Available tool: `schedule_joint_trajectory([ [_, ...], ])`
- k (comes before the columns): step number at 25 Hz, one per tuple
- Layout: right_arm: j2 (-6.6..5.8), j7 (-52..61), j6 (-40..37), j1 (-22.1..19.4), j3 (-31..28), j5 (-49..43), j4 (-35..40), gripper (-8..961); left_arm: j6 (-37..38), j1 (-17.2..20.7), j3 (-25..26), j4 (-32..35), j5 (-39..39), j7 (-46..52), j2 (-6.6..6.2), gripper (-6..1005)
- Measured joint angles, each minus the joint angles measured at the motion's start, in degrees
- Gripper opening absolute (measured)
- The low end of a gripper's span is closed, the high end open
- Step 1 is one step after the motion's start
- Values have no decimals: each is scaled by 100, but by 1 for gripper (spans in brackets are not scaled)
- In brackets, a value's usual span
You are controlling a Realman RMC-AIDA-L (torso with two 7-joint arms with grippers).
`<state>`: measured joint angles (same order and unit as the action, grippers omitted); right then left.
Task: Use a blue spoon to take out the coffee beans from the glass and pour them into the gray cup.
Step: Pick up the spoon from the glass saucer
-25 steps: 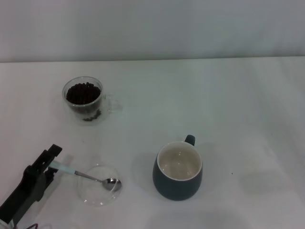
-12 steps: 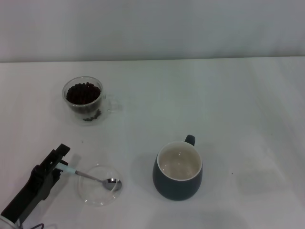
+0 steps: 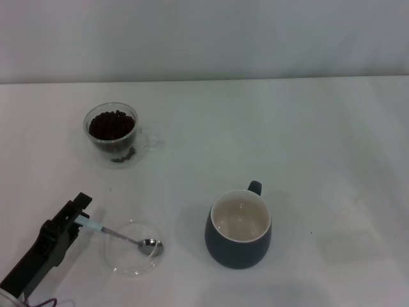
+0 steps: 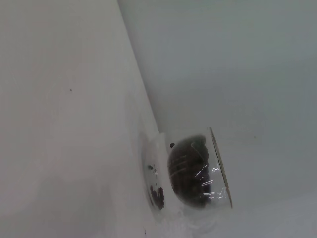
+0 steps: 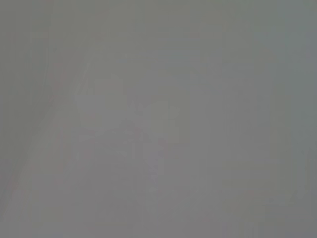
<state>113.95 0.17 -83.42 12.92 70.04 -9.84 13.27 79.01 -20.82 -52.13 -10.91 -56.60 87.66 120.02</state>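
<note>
- The glass (image 3: 112,133), near the bench's (image 3: 307,141) far left, is full of coffee beans (image 3: 111,124).
- The gray cup (image 3: 239,230) sits empty near the front edge.
- The left hand (image 3: 78,216) is closing on the blue spoon (image 3: 121,236), its bowl over a clear saucer (image 3: 133,248).

We see the left gripper (image 3: 78,216) at the blue spoon (image 3: 121,236) handle end; its bowl rests in the saucer (image 3: 131,256) beyond. The glass (image 3: 113,133) stands behind, the gray cup (image 3: 239,231) right.

The right wrist view shows only a plain, even gray field from edge to edge. No object, edge or surface detail can be made out in it, and none of the right arm's own gripper appears.
</note>
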Motion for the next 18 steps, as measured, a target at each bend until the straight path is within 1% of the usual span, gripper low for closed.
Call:
schedule_joint_trajectory([
  [9,29,-46,-180,-9,1,3,1,736,-35,-9,-3,10,0,-17,-13,499],
  [14,77,-238,-251,-9,1,1,5,735,-39,14,7,10,15,-23,-14,294],
  [18,88,-270,-267,-9,1,11,8,735,-41,33,15,10,41,-20,-18,189],
])
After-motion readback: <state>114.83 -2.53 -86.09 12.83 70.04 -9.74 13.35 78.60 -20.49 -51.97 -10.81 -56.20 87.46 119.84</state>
